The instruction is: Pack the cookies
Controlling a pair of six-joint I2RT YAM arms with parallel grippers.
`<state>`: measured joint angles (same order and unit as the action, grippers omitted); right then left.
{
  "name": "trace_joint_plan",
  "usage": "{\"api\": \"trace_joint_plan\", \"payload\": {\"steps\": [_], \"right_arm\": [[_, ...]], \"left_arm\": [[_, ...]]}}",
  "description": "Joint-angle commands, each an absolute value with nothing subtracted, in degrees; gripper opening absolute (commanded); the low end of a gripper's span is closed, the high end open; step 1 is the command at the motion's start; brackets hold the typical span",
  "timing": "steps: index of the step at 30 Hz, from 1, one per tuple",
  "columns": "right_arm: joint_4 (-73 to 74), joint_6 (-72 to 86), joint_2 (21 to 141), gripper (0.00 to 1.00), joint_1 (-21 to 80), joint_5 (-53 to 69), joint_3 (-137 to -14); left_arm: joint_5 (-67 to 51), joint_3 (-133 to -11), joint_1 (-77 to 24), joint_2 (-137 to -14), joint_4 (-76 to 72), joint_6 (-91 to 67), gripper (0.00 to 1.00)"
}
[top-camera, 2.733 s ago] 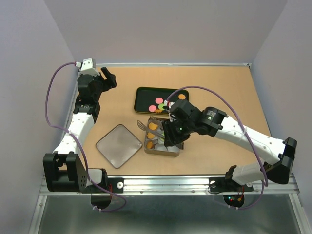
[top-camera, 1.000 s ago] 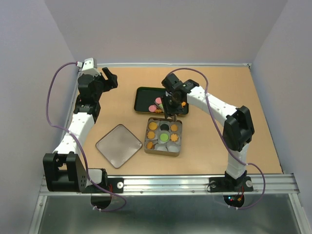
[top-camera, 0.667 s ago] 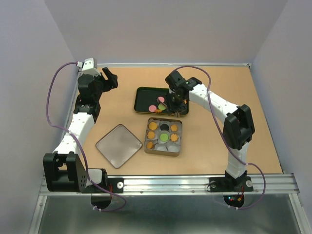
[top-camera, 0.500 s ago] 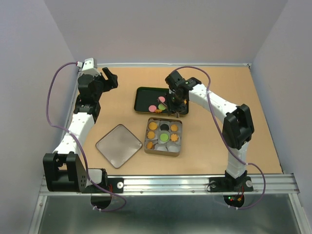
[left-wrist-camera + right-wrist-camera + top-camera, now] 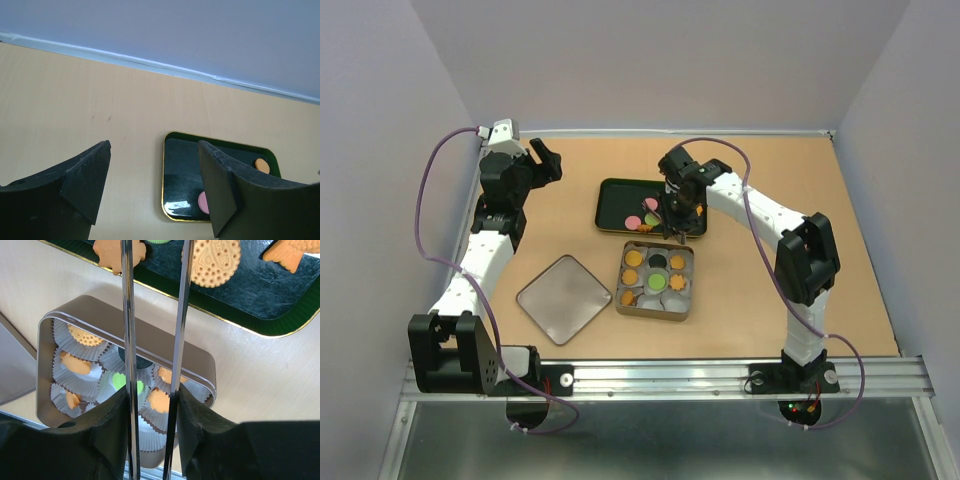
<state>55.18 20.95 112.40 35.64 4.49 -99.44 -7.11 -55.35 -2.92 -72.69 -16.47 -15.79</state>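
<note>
Loose cookies (image 5: 650,206) in pink, green and orange lie on the black tray (image 5: 610,200). More cookies (image 5: 656,281) sit in white paper cups inside the tin (image 5: 621,306). My right gripper (image 5: 680,205) hangs over the tray's right part, shut on metal tongs (image 5: 127,315) whose two blades stand slightly apart. In the right wrist view the blades run past a round orange cookie (image 5: 211,260); their tips are out of frame. My left gripper (image 5: 545,160) stands open and empty at the far left, with the tray (image 5: 185,170) ahead of it.
The tin's lid (image 5: 564,298) lies flat to the left of the tin, near the front edge. A fish-shaped orange cookie (image 5: 290,252) lies at the tray's right end. The tin (image 5: 165,347) sits just in front of the tray.
My right arm has swung from over the tin back to the tray, then shifted slightly right. The tongs' blades have drawn a little closer. The left arm has not moved.
</note>
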Motion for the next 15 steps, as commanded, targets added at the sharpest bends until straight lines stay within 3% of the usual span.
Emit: {"api": "trace_joint_plan", "payload": {"steps": [1,15], "right_arm": [[53.61,20.83,111.89,0.41,35.6,4.22,-102.39],[54.32,21.97,99.77,0.4,35.68,8.6,-101.62]], "left_arm": [[-7.91,-56.78,-3.16,-72.33,-18.19,-15.91,0.8],[-7.56,-56.6,-3.25,-72.51,-18.11,-15.73,0.8]]}}
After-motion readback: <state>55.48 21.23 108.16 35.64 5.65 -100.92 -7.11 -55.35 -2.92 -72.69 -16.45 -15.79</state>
